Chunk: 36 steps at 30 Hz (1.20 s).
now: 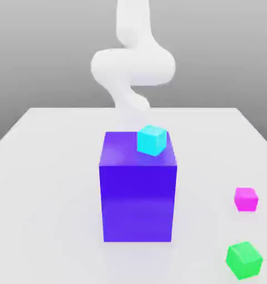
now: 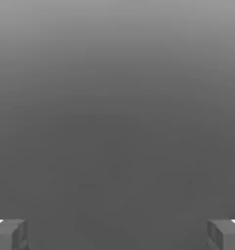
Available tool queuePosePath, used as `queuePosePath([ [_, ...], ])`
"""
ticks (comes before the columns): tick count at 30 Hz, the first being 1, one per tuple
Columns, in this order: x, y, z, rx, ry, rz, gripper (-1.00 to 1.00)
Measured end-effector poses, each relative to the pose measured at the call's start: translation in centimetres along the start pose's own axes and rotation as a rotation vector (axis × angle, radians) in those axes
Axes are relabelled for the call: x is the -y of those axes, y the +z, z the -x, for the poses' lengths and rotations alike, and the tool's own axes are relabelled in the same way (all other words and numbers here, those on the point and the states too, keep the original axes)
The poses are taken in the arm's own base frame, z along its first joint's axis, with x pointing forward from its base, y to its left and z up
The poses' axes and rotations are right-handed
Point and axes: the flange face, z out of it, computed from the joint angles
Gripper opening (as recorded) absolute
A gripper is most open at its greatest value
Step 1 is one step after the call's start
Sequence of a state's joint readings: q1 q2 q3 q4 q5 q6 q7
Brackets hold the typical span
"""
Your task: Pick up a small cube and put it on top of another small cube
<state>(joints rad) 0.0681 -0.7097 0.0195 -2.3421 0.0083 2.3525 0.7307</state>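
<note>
Overhead, the white arm [image 1: 132,64] curls behind the big blue-purple block [image 1: 138,191], well above the desk [image 1: 41,183]. In the hand view the gripper [image 2: 117,234] is released, its two fingers [image 2: 9,233] spread wide with nothing between them. Three small cubes show, one of each colour. The small magenta cube [image 1: 246,198] rests on the desk toward the exterior view's right, near the green cube [image 1: 243,259] in front of it. The cyan cube [image 1: 152,140] sits atop the block, which stands between arm and camera.

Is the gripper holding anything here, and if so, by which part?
Nothing is held: the gripper is open with nothing between its fingers, and the magenta cube sits on the table.
</note>
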Motion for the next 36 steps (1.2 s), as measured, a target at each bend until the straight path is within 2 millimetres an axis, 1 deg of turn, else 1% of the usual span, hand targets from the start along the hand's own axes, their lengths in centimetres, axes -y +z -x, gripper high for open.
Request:
queuePosePath([
  [2, 1.7, 4.8, 3.0, 0.08, -0.117, 0.012, 0.0],
  [5, 3.6, 11.1, 8.3, 0.191, -0.287, 0.023, 0.0],
  [8, 4.7, 16.3, 14.7, 0.297, -0.461, 0.03, 0.0],
  [11, 4.9, 20.6, 21.8, 0.401, -0.639, 0.033, 0.0],
  [14, 4.0, 23.9, 29.3, 0.503, -0.819, 0.034, 0.0],
  [16, 2.7, 25.5, 34.2, 0.57, -0.94, 0.033, 0.0],
  [17, 2.0, 26.1, 36.9, 0.604, -1.004, 0.03, 0.0],
  [18, 1.2, 26.3, 40.0, 0.64, -1.084, 0.021, 0.0],
  [21, -2.4, 27.4, 46.8, 0.738, -1.266, 0.018, 0.0],
  [22, -3.4, 27.9, 48.0, 0.758, -1.298, 0.02, 0.0],
  [23, -4.2, 28.6, 48.9, 0.769, -1.312, 0.021, 0.0],
  [28, -6.8, 32.4, 51.8, 0.78, -1.326, 0.02, 0.0],
  [29, -7.1, 32.8, 52.1, 0.78, -1.327, 0.02, -1.0],
  [35, -7.2, 33.0, 52.2, 0.78, -1.328, 0.022, -1.0],
  [36, -7.0, 32.7, 52.0, 0.78, -1.328, 0.022, -1.0],
])
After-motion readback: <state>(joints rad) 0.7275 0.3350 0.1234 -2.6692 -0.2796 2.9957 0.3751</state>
